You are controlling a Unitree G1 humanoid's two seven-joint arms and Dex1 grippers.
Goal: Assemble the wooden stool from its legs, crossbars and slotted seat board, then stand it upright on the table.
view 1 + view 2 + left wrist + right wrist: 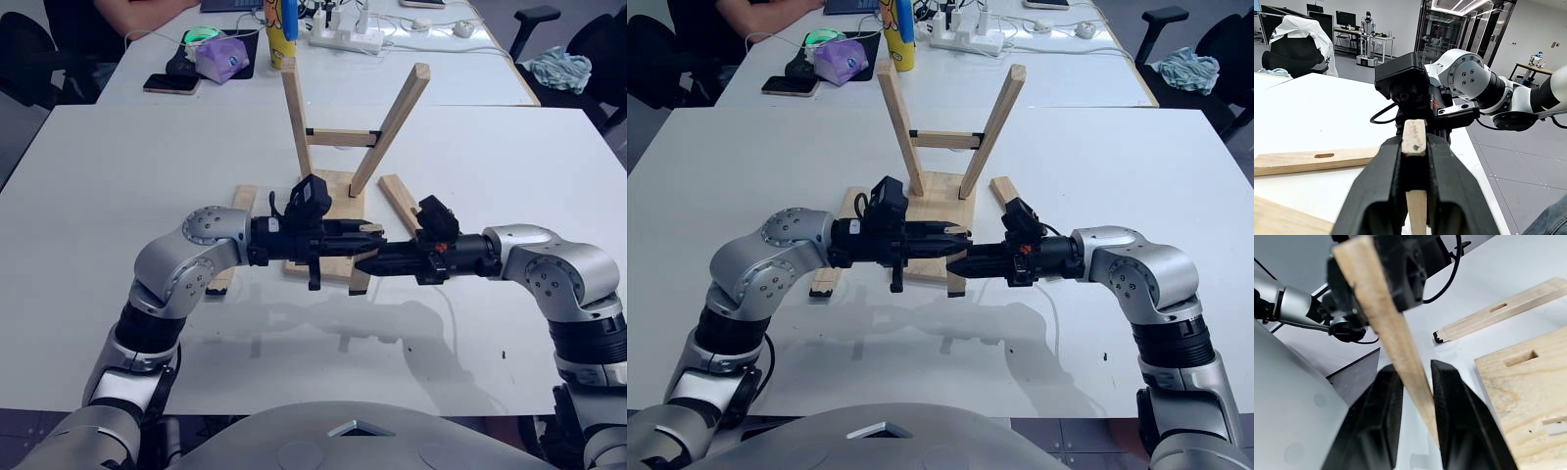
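Clamps wooden crossbar (pixel 1414 137) in left gripper (pixel 372 235) above seat board's (pixel 333 186) near edge. Straddles same crossbar with right gripper (pixel 364 259); cannot tell if pinching. Two legs (pixel 392 122), crossbar (pixel 343 137) upright in board.

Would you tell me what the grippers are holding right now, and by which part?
The left gripper clamps a wooden stick near one end. The right gripper meets it farther along; whether it grips cannot be told.
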